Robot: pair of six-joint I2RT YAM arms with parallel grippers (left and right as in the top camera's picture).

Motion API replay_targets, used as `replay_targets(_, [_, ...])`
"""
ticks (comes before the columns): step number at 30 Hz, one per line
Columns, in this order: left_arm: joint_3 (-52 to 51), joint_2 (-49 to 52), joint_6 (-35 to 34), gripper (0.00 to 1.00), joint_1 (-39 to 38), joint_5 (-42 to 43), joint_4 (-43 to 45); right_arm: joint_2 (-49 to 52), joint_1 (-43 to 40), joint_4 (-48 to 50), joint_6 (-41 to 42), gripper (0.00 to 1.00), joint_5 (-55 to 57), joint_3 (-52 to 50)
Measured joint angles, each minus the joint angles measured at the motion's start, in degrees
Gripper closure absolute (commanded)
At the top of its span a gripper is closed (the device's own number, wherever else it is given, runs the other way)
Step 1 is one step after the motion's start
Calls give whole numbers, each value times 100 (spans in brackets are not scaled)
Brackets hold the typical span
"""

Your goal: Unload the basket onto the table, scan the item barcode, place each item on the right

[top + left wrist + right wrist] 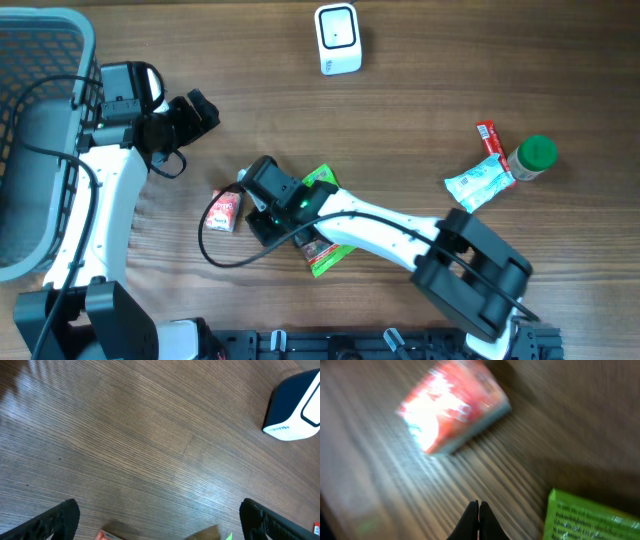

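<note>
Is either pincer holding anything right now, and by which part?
Nothing is held. The left pincer stands open over the table; the right pincer is shut empty near the red carton.

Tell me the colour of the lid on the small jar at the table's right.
The lid is green, clearest in the overhead view.

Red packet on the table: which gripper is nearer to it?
Right. The right gripper, shut and empty, sits close beside the red packet. The left gripper, open, is clearly farther off, higher up in the overhead view.
</note>
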Motion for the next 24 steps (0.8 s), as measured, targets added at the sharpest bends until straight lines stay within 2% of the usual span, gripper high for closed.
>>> replay_targets(7, [0,0,0,0,0,0,0,361,-4,31,789,96,103,0])
replay_targets(14, [0,0,0,0,0,2,0,361,-127,31,1611,96,852,0])
replay_targets(19, [0,0,0,0,0,2,0,361,-785,24,1969,96,1152,0])
replay_targets(24, [0,0,0,0,0,2,0,354,-1781,-201,2181,96,1283,50])
